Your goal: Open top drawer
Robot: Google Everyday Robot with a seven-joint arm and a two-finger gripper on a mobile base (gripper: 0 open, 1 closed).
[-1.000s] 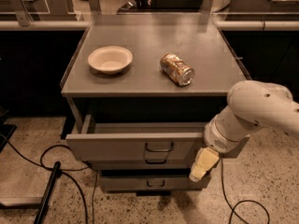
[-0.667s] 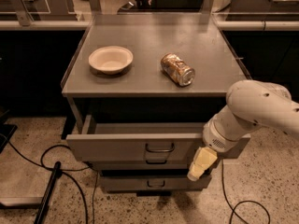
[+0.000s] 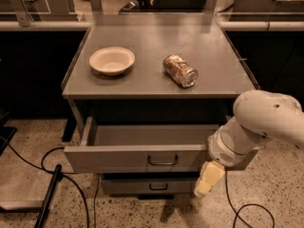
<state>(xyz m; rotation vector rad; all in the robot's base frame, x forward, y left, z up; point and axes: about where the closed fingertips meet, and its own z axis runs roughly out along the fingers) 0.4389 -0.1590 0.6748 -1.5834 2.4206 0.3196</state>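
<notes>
From my station, the containers first. The top drawer (image 3: 118, 159) stands partly out of the cabinet, its grey front well forward of the edge of the surface (image 3: 156, 37). In the stretch of its inside that shows I see only grey floor and side walls. The back part is in shadow under the surface, and I cannot tell what is there. A shallow pale bowl (image 3: 112, 61) sits upright on the left half of the surface, showing only its own pale inside. A crushed can (image 3: 180, 71) lies on its side to the right of it, well apart from the bowl, with its end facing the front right.

The tool (image 3: 209, 178) hangs downward below the right end of the top drawer's front, level with the lower drawer (image 3: 133, 186). It is apart, but I cannot tell whether it touches either drawer. The white arm (image 3: 266, 120) comes in from the right and covers the drawer's right front corner.

There is open speckled floor (image 3: 285, 198) in front and to the right. A thin cable (image 3: 240, 208) loops there. On the left lie more cables (image 3: 28, 159) and a dark bar (image 3: 47, 196).

The drawer front is flat grey metal, and a small dark loop handle (image 3: 163, 161) sits at its centre, apart from the tool.
</notes>
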